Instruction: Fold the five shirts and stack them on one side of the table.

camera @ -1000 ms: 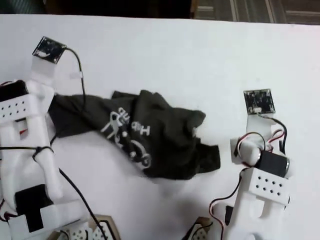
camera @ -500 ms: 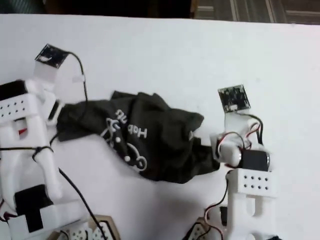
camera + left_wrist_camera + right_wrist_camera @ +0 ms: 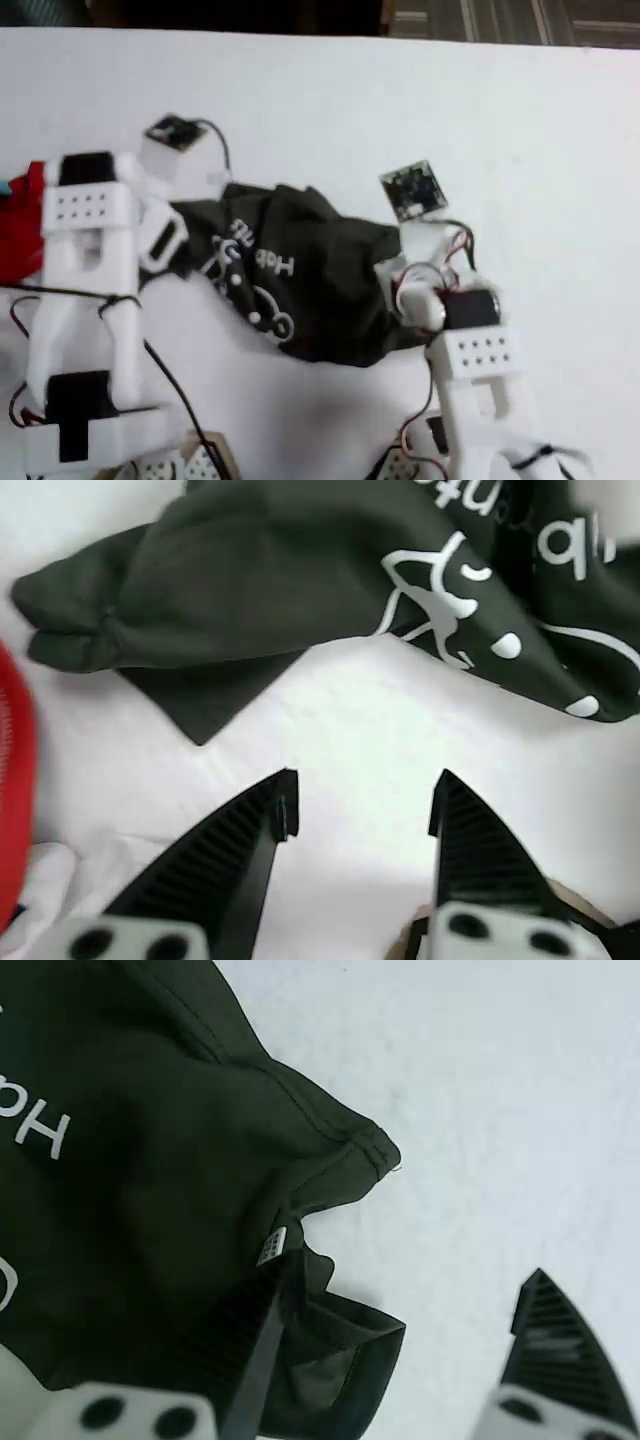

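Closer in now than a second ago: left arm (image 3: 88,205) and right arm (image 3: 478,352), each slid toward the dark shirt (image 3: 310,285) from its own side. Also new at the left edge of the high view, something red (image 3: 18,225), just beside the left arm.

Dark shirt lying in the middle of the white table (image 3: 420,100), right between the two arms. Not folded, just crumpled in a heap, with white letters and a white drawing facing up. One sleeve (image 3: 150,590) poking out toward the left arm, flat on the table.

Left gripper (image 3: 367,780) wide open, holding nothing. Black fingers (image 3: 240,850) hanging over bare table, just beside that sleeve, not touching it. Red thing off to one side of it.

Right gripper (image 3: 412,1270) wide open too, with nothing held. One finger over the shirt's rumpled edge, next to a small white label (image 3: 271,1247); other finger over bare table. Touching the cloth or just above it: cannot tell.
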